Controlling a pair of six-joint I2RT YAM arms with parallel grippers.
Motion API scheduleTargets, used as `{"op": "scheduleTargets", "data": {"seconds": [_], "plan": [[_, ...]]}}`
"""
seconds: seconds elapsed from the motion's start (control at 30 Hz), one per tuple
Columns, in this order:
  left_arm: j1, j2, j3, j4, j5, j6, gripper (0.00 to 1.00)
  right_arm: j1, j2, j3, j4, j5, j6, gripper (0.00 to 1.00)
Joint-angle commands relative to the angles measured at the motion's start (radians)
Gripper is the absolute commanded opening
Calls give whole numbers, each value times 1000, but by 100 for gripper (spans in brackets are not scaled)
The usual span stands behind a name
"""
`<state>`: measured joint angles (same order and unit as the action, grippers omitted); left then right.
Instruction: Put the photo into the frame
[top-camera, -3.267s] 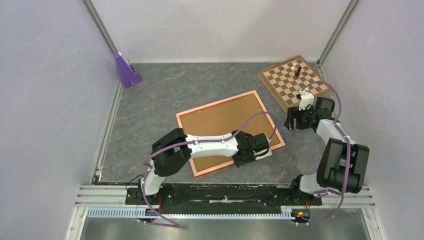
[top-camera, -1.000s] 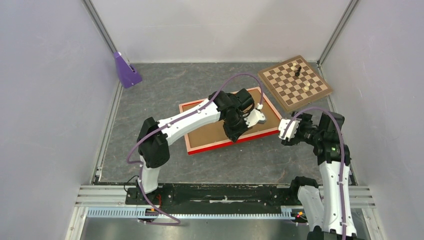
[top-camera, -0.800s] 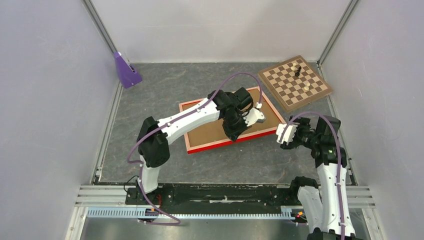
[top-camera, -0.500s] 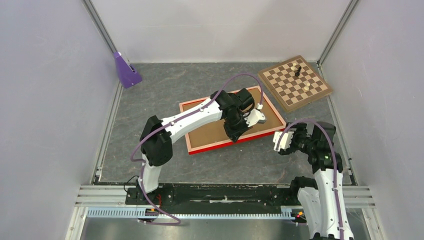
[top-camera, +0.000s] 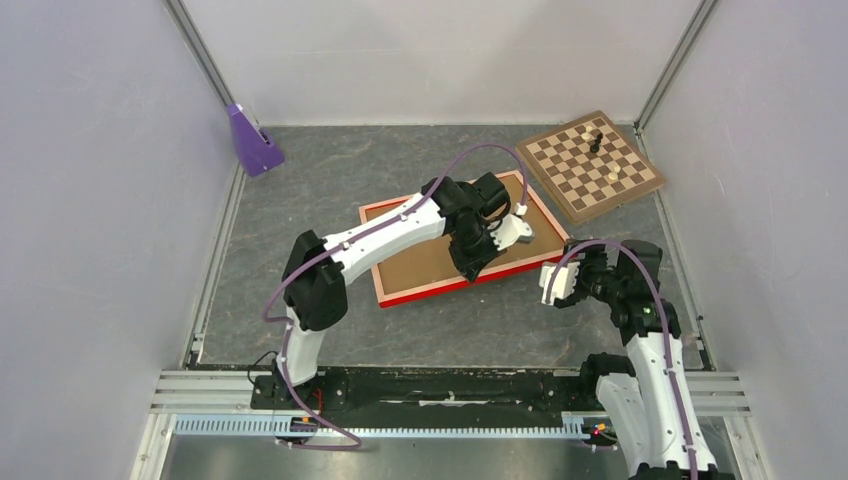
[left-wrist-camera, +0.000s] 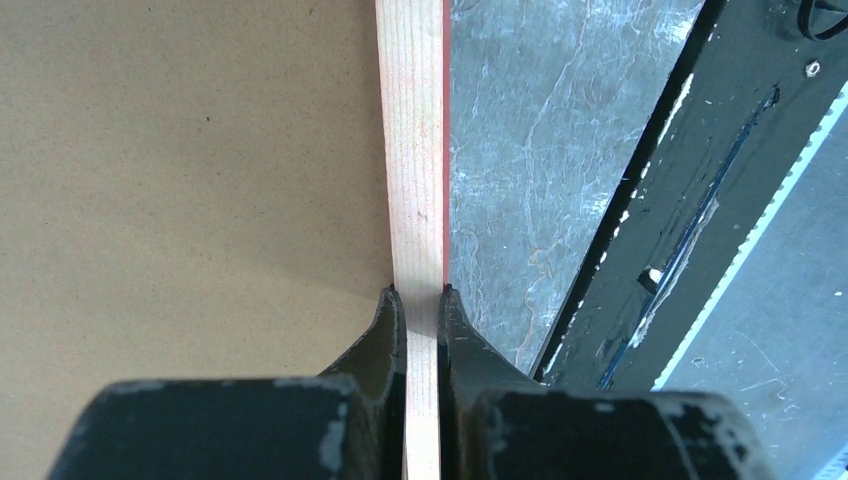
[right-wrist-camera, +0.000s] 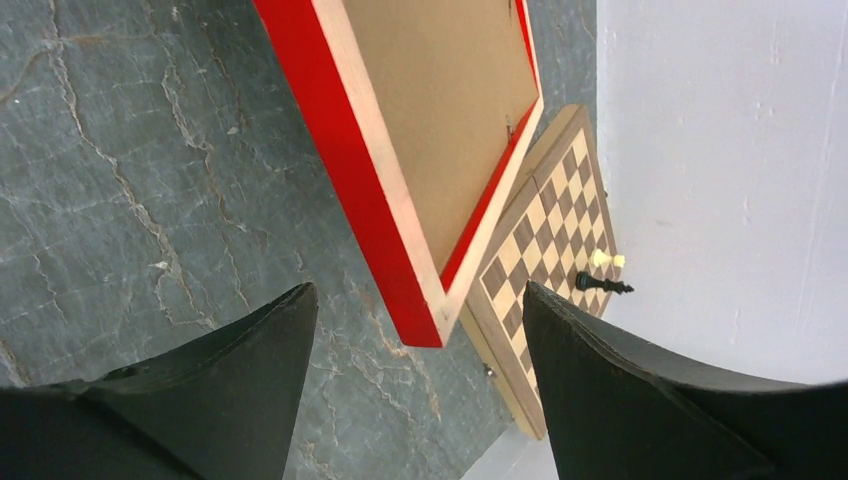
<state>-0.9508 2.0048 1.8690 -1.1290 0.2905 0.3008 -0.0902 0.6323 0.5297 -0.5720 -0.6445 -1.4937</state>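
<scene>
The orange-red frame (top-camera: 430, 292) is back side up, with the brown backing board (top-camera: 420, 262) in it. Its near edge is tilted up off the table. My left gripper (top-camera: 470, 262) is shut on the frame's near rail (left-wrist-camera: 415, 150), with one finger on the board side and one on the red outer side. My right gripper (top-camera: 553, 283) is open and empty, just right of the frame's near right corner. In the right wrist view that corner (right-wrist-camera: 425, 325) lies between its fingers (right-wrist-camera: 250, 350), not touched. The photo is not in view.
A brown chessboard (top-camera: 590, 165) with a few pieces lies at the back right, close behind the frame's right end (right-wrist-camera: 540, 240). A purple wedge-shaped object (top-camera: 253, 140) stands at the back left corner. Walls close the table on three sides.
The frame lay flat 3.3 s ago; my left gripper has since lifted its near edge and moved it back. Over the last second my right gripper moved left towards the frame's corner.
</scene>
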Motion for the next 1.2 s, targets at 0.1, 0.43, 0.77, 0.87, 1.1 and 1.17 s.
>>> {"op": "scheduleTargets", "data": {"seconds": [0.1,0.43,0.77,0.87,1.1,1.17], "plan": [[6,30,99,-3,63,16,2,48,21,-12,64,39,-21,79],[9,38,130,-29,87,24,2,84,70,-57,181,85,-19,78],[11,66,183,-73,115,36,2,154,99,-137,362,179,-7,74],[10,61,186,-77,113,40,2,169,113,-129,392,195,-2,71],[10,59,190,-91,124,52,2,208,132,-141,438,216,5,61],[12,59,191,-92,126,56,2,222,137,-148,456,223,12,57]]}}
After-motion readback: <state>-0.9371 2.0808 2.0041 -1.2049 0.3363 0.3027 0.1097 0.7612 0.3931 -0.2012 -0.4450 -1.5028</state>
